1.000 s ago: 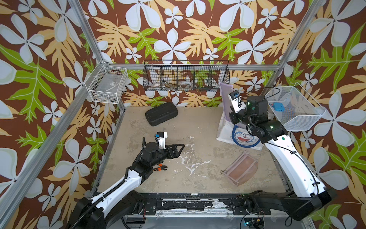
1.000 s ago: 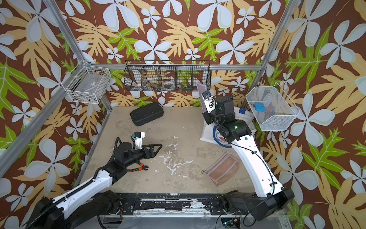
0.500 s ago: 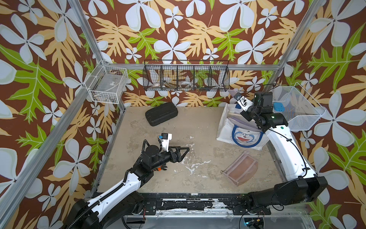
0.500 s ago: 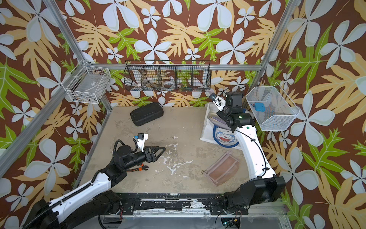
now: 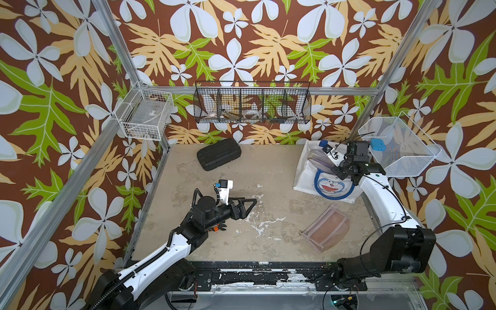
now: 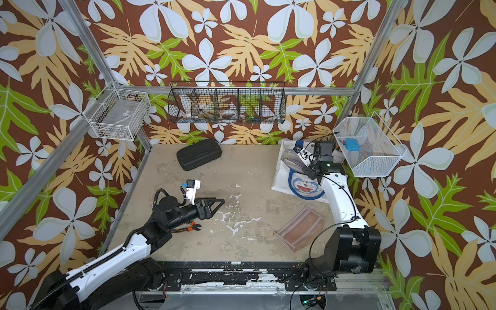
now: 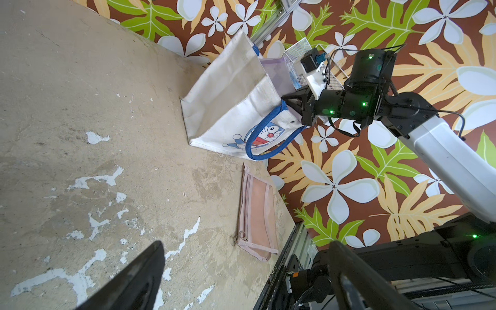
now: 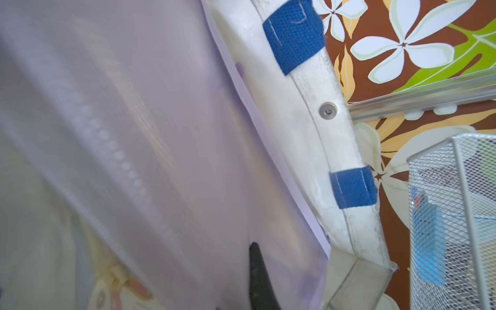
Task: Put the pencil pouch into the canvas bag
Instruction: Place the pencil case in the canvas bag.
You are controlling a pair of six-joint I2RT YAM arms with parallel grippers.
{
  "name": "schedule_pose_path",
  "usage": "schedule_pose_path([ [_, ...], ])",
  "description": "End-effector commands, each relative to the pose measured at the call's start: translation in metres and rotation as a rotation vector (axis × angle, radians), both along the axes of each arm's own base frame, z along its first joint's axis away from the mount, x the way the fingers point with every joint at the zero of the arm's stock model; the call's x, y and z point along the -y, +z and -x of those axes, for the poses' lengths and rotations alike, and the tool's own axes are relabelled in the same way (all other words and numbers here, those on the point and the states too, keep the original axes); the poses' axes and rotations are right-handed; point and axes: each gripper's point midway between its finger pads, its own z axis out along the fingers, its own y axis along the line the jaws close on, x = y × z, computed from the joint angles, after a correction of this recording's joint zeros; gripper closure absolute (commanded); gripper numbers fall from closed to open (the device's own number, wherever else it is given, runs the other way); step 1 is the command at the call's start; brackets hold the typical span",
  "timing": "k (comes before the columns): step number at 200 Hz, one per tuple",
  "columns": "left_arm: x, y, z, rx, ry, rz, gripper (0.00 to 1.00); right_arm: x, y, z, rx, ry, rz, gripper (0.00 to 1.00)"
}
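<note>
The right gripper (image 7: 291, 104) is clamped shut on the edge of the lilac pencil pouch (image 5: 318, 161), with its tips at the mouth of the canvas bag (image 5: 306, 177). From those tips the pouch runs into the bag's open top, between its two walls. How deep it reaches cannot be told. In the right wrist view its translucent sheet covers the left and middle of the frame, with one dark fingertip (image 8: 257, 279) showing through. The bag stands on the table right under this gripper. A white mesh basket (image 5: 397, 150) hangs just beside the gripper's outer side.

The left gripper (image 5: 249, 208) hangs above the table with its jaws spread wide and nothing between them. Ahead of its tips, well apart, a pink mesh pouch (image 7: 257, 212) lies flat, and the bag stands further on. Orange-handled pliers (image 6: 193, 228) lie on the table just under its wrist. A black hard case (image 5: 218, 154) lies off toward the back wall.

The table (image 5: 268, 174) is a sandy beige board, stained and scuffed, with white chipped patches just ahead of the left gripper. The walls are papered in brown with white blossoms and green and tan leaves, and are framed by aluminium posts. A black wire rack (image 5: 252, 104) hangs on the back wall, and a white wire basket (image 5: 145, 118) hangs in the corner on the left arm's side
</note>
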Motion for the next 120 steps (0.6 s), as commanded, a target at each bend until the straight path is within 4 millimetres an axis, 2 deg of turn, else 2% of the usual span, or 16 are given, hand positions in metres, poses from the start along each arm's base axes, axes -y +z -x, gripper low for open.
schedule_pose_path([
  [1,-0.001,0.001,-0.003,0.013,0.014,-0.005,0.04,-0.004,0.005,-0.012,0.031,0.0,-0.04,1.0],
  [37,0.0,-0.003,-0.005,0.002,0.016,-0.01,0.04,0.005,0.01,-0.028,0.042,-0.063,-0.048,0.98],
  [75,0.001,-0.013,-0.006,-0.021,0.013,-0.017,0.05,-0.003,0.022,-0.03,0.082,-0.04,-0.094,0.66],
  [99,0.002,-0.018,-0.006,-0.035,0.007,-0.016,0.05,-0.013,0.019,-0.024,0.072,-0.012,-0.141,0.39],
  [106,0.003,-0.02,-0.006,-0.039,0.005,-0.018,0.05,-0.016,0.016,-0.021,0.064,-0.009,-0.158,0.36],
  [120,0.003,-0.021,-0.006,-0.042,0.003,-0.02,0.05,-0.021,0.017,-0.016,0.063,-0.005,-0.198,0.38],
])
